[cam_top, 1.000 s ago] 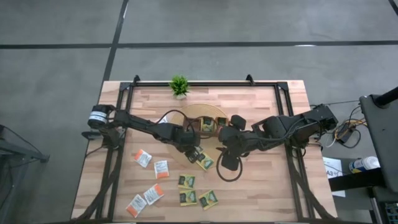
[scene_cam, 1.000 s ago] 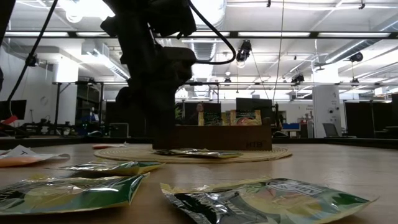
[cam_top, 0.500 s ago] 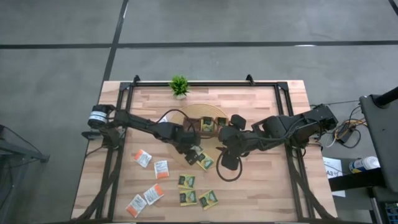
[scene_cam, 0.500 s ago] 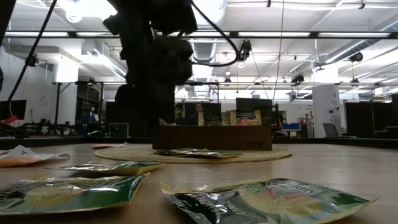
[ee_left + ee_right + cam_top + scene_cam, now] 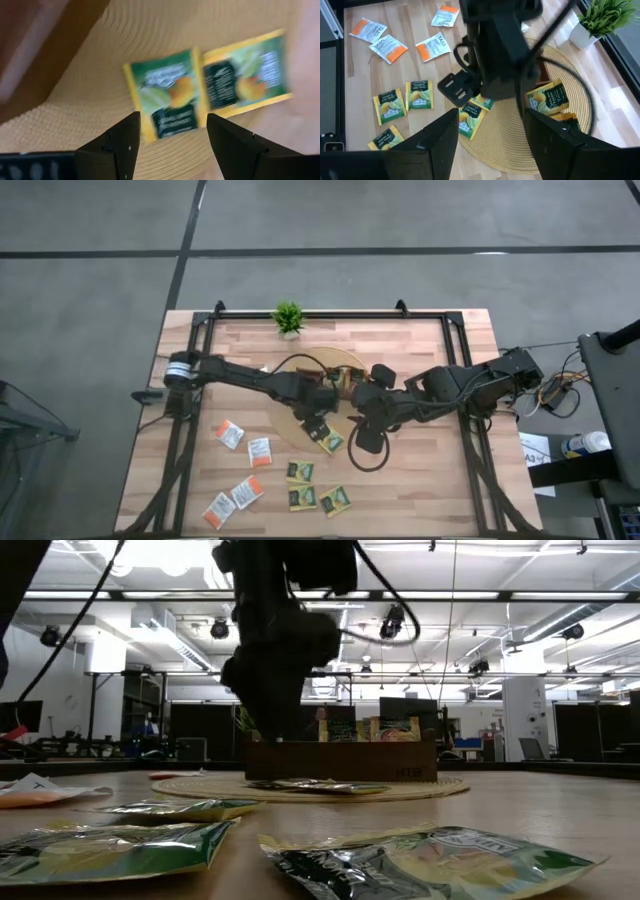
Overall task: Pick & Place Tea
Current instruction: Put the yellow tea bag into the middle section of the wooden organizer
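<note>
My left gripper (image 5: 318, 420) (image 5: 170, 145) hangs open above the near rim of the round woven mat (image 5: 100, 90), pointing down. Below it two green-and-yellow tea sachets lie flat side by side. One sachet (image 5: 167, 102) rests on the mat. The other (image 5: 245, 75) reaches over the mat's edge onto the wood. Nothing is between the fingers. The brown tray (image 5: 335, 380) (image 5: 345, 760) stands on the mat, with sachets upright in it. My right gripper (image 5: 365, 438) (image 5: 492, 145) waits open, higher up, over the right part of the mat.
Several white-and-orange sachets (image 5: 229, 433) (image 5: 390, 47) and more green-and-yellow ones (image 5: 303, 497) (image 5: 405, 97) lie loose on the near-left wood. A small potted plant (image 5: 288, 318) stands at the far edge. A black frame (image 5: 190, 430) runs around the tabletop.
My left gripper has opened wider and turned a little. The flat green-and-yellow sachet on the mat has stayed where it lay.
</note>
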